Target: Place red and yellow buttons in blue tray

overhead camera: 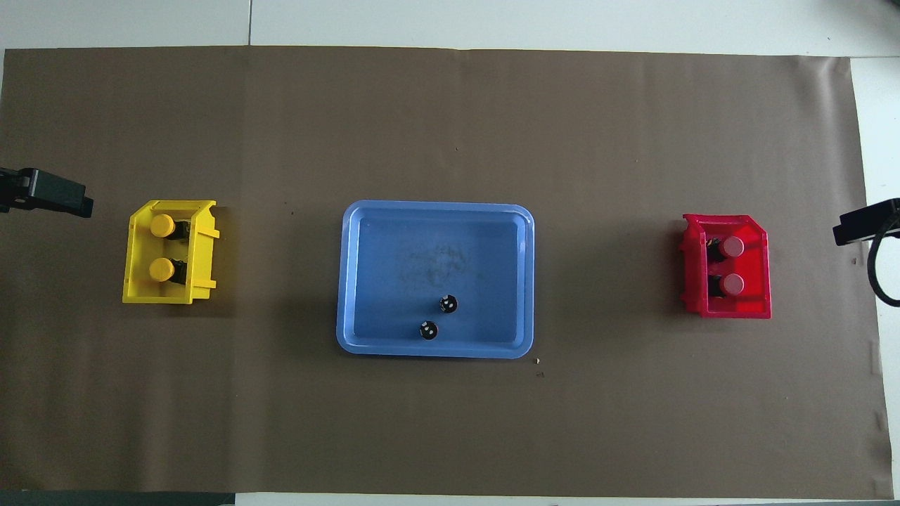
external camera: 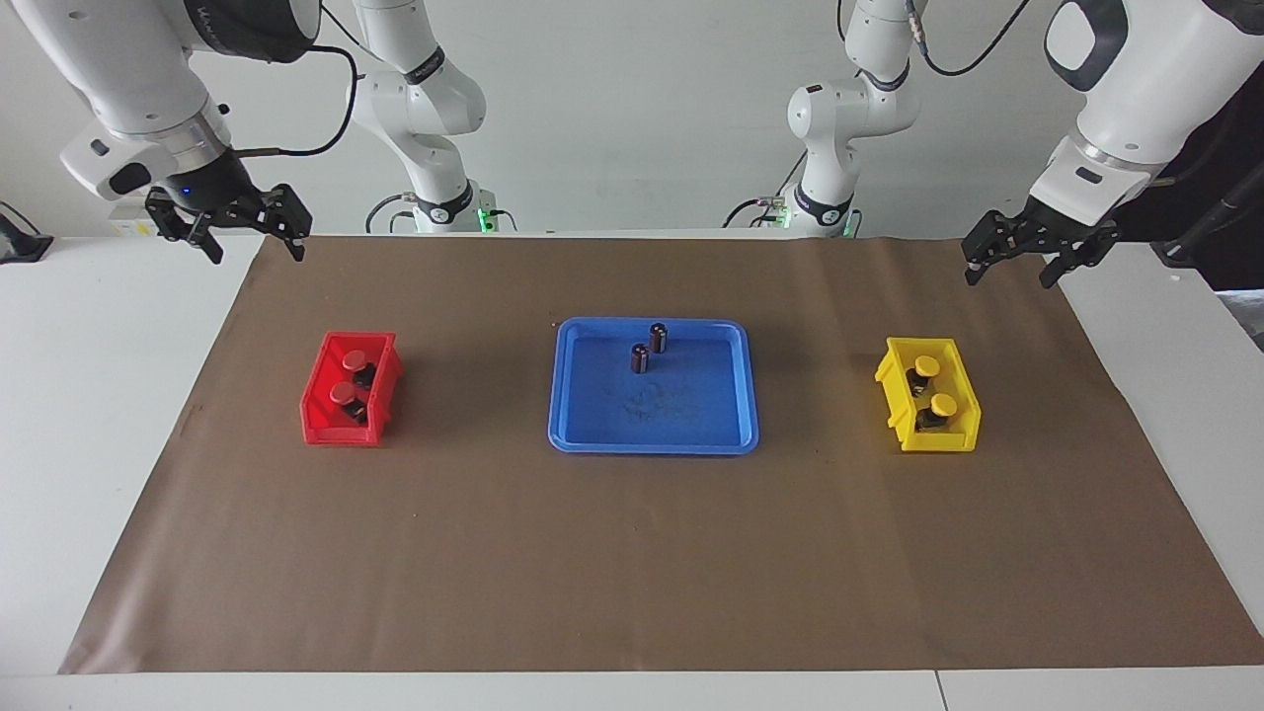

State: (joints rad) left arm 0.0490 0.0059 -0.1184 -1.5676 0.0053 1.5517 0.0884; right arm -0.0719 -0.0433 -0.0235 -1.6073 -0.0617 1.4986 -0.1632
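Note:
Two red buttons point(external camera: 354, 360) point(overhead camera: 731, 246) sit in a small red bin point(external camera: 314, 420) toward the right arm's end of the table. Two yellow buttons point(external camera: 926, 366) point(overhead camera: 162, 225) sit in a small yellow bin point(external camera: 938, 441) toward the left arm's end. Between the bins lies the blue tray point(external camera: 652, 446) point(overhead camera: 436, 351). My right gripper point(external camera: 255, 247) hangs open and empty near the middle of the paper's short edge at its own end. My left gripper point(external camera: 1009, 276) hangs open and empty near the middle of the matching edge at its own end.
Two small dark cylinders point(external camera: 658, 338) point(overhead camera: 448, 303) with silvery tops stand upright in the tray, in the part nearest the robots. Brown paper point(external camera: 632, 553) covers the table under everything. The arms' bases stand at the table's edge.

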